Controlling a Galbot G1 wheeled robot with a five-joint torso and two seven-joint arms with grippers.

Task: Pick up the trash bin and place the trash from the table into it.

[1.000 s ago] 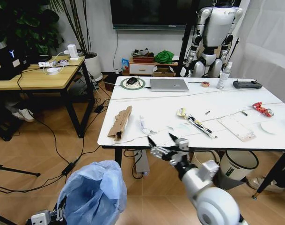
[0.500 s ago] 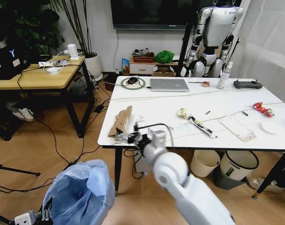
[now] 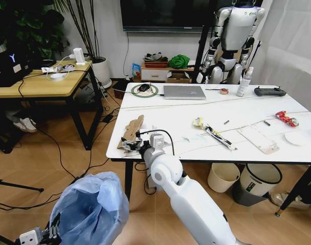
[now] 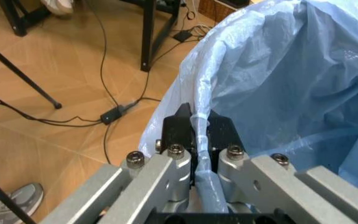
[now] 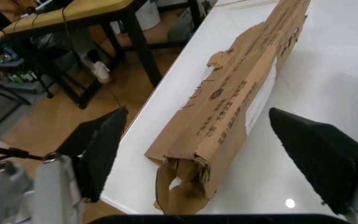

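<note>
Light-blue bag-lined trash bin (image 3: 91, 212) already lifted at near left, rim pinched by left gripper (image 4: 196, 135). Torn brown cardboard strip (image 5: 241, 100) straddled by spread right gripper (image 5: 223, 154), ungrasped; remaining litter on white marble-look table (image 3: 247, 115).

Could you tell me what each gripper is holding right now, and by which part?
The left gripper pinches the trash bin by its bag-covered rim. The right gripper holds nothing, open astride the cardboard strip.

The table (image 3: 247, 109) carried cardboard (image 3: 132, 131) near-left, wrappers (image 3: 212, 131) mid, a can (image 3: 286, 119) right, a laptop (image 3: 184, 92) far.
</note>
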